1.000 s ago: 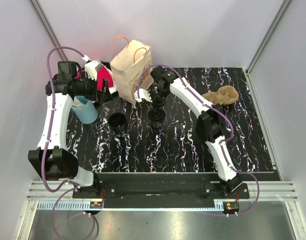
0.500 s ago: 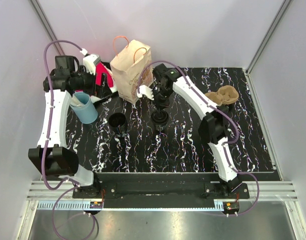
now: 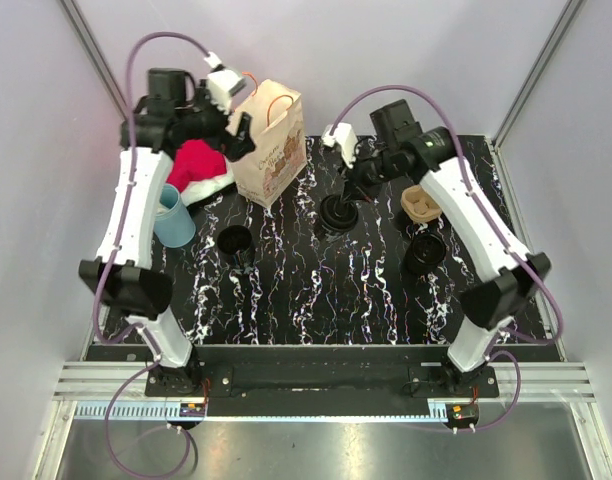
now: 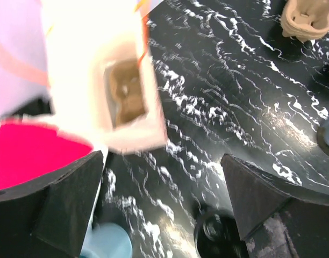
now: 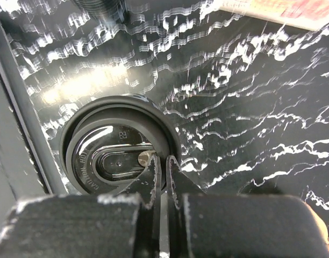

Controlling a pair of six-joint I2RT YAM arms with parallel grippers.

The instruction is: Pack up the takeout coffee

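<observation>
Nearest the arm bases, two open cups stood well apart on the marbled table (image 3: 306, 300): the left black cup (image 3: 234, 243) and the right black cup (image 3: 424, 253). Just beyond the right one lay the pulp cup carrier (image 3: 420, 205). Between the cups and a little farther back, my right gripper (image 3: 352, 192) had its fingers pinched together on the rim of the black lid (image 3: 337, 216). The lid hung tilted, clear of the table. On the left stood a blue cup (image 3: 173, 216), just in front of a red and white cloth (image 3: 196, 166). Farthest back, the paper bag (image 3: 271, 145) stood upright and open. My left gripper (image 3: 244, 132) hung by its top left corner, claw spread wide and holding nothing. Something brown lay inside the bag, too blurred to name.
</observation>
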